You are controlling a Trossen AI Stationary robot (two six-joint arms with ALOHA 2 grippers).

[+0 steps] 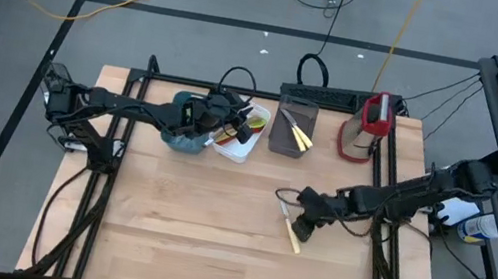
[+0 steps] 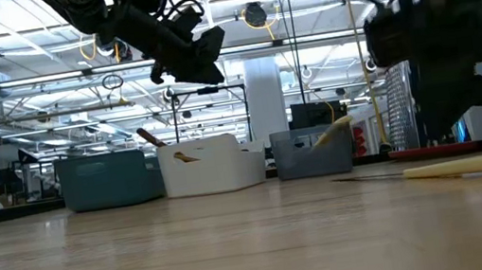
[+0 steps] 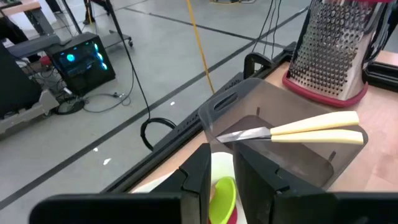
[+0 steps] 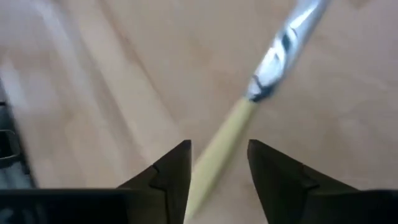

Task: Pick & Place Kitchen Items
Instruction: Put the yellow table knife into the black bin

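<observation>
The pale-handled steel knife lies diagonally on the table, blade far-left, handle near-right, between the right gripper's parted fingers.

The left gripper hovers over the white tray; its jaws' state is unclear.

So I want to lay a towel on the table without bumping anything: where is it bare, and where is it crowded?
Bare: the near third of the table, and the stretch left of the pale-handled knife that lies under the right end effector. Crowded: the far edge, with teal tray, white tray, grey tray, grater and the left end effector.
</observation>
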